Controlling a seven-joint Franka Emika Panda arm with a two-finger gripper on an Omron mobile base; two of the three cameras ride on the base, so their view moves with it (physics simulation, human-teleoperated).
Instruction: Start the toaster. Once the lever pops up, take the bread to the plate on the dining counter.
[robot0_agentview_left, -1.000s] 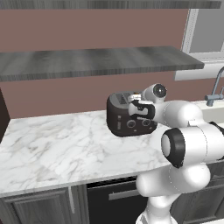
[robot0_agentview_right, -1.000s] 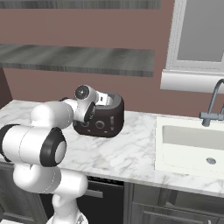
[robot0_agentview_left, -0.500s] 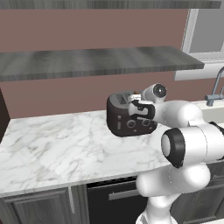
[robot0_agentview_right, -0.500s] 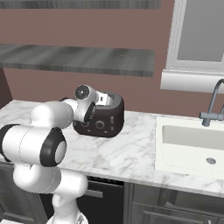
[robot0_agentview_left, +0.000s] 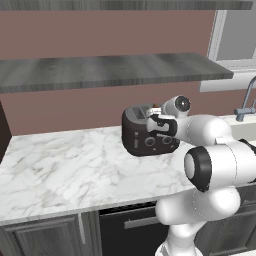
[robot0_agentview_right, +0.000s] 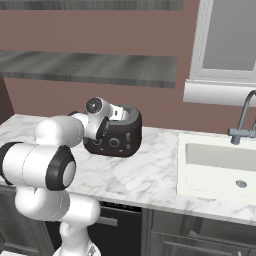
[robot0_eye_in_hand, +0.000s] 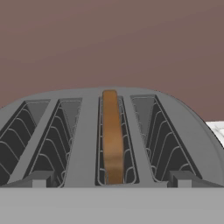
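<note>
The four-slot toaster (robot0_agentview_left: 147, 132) stands at frame centre on the marble kitchen counter (robot0_agentview_left: 60, 170), and my gripper (robot0_agentview_left: 156, 121) sits directly over its top with the jaws fully apart and nothing held. The bread (robot0_eye_in_hand: 113, 135) stands on edge in the third slot from the left in the hand view, its crust sticking up above the slot mouth; I judge the pick-up step is in hand, so my next move calls for lowering astride that slice and closing. No brand, label or writing is legible.
</note>
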